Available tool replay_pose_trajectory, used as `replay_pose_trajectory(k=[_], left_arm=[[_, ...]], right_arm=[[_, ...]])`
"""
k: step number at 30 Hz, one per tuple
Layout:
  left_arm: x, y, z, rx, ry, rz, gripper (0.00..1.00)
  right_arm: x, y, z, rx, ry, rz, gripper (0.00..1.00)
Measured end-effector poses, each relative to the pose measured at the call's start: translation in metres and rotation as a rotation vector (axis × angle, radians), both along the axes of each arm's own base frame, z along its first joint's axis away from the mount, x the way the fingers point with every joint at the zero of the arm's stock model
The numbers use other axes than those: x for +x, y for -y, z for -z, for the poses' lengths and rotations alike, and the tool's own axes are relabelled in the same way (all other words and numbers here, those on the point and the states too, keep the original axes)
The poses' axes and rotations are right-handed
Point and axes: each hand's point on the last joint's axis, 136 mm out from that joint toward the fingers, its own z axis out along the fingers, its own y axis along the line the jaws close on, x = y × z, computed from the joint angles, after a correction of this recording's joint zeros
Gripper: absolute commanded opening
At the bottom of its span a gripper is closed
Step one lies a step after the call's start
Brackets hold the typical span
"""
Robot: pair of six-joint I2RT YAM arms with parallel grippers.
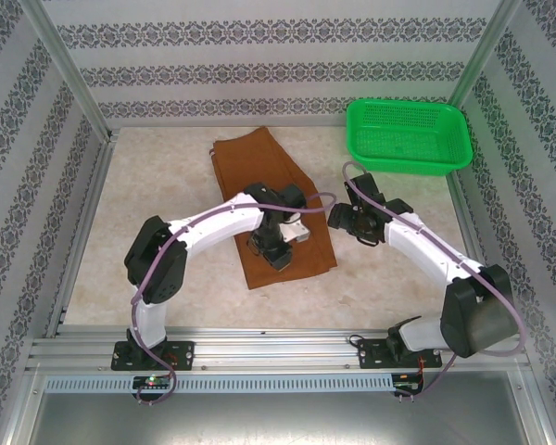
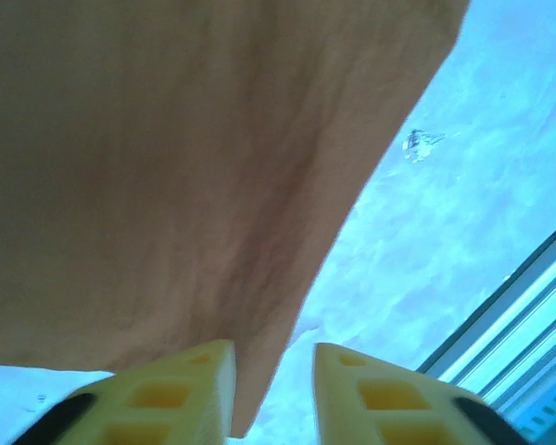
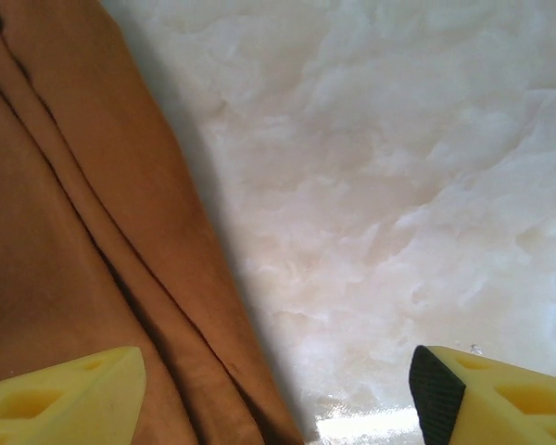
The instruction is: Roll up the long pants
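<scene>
The long pants lie folded into a rust-brown strip, running from the table's back middle down toward the front. My left gripper hovers low over their near end. In the left wrist view the fabric covers the upper left, and one corner hangs down between the yellow fingers of the left gripper, which stands open. My right gripper is at the strip's right edge. It stands wide open, one finger above the layered folds, the other above bare table.
A green mesh basket stands at the back right corner. Patterned walls and metal posts enclose the table. A metal frame rail runs along the front edge. Bare tabletop lies left and right of the pants.
</scene>
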Motion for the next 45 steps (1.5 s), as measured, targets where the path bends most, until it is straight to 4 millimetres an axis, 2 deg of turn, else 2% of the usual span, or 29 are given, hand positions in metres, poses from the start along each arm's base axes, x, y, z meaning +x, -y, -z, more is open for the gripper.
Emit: replay_pose_trajectory(k=[2,6,9,15,19,22,26,28,30,32,33,41,45], left_arm=[[0.001,-0.006,0.004,0.002,-0.011,-0.012,0.54],[-0.021,-0.021,0.022,0.02,-0.019,0.011,0.59],[-0.032,-0.024,0.023,0.002,0.002,0.037,0.62],[-0.02,-0.012,0.025,-0.047,0.09,0.065,0.61],[-0.011,-0.011,0.048,-0.008,0.098,0.066,0.6],[-0.013,-0.013,0.068,0.021,0.073,0.069,0.6],[-0.013,-0.012,0.071,0.026,0.077,0.074,0.59],[-0.013,-0.012,0.071,0.029,0.079,0.074,0.57],[-0.011,-0.013,0.073,0.039,0.084,0.074,0.45],[-0.006,-0.013,0.075,0.056,0.096,0.072,0.12],[-0.003,-0.011,0.075,0.06,0.102,0.068,0.0],[0.0,0.007,0.066,0.013,0.06,0.068,0.02],[0.005,0.027,0.042,-0.074,-0.005,0.055,0.04]], right_arm=[[0.0,0.0,0.0,0.002,0.001,-0.004,0.77],[-0.006,-0.001,0.007,0.006,-0.02,-0.01,0.76],[-0.008,-0.003,0.01,0.019,-0.031,-0.018,0.76],[-0.007,-0.008,0.01,0.05,-0.022,-0.023,0.76],[-0.01,-0.009,0.016,0.057,-0.03,-0.026,0.76],[-0.014,-0.009,0.022,0.063,-0.043,-0.022,0.76],[-0.016,-0.011,0.024,0.078,-0.053,-0.021,0.76],[-0.015,-0.012,0.023,0.08,-0.048,-0.022,0.76],[-0.015,-0.012,0.023,0.081,-0.048,-0.022,0.76],[-0.014,-0.012,0.023,0.081,-0.048,-0.021,0.76],[-0.015,-0.012,0.023,0.081,-0.048,-0.022,0.76],[-0.015,-0.012,0.022,0.08,-0.046,-0.023,0.76],[-0.015,-0.012,0.016,0.085,-0.03,-0.024,0.75]])
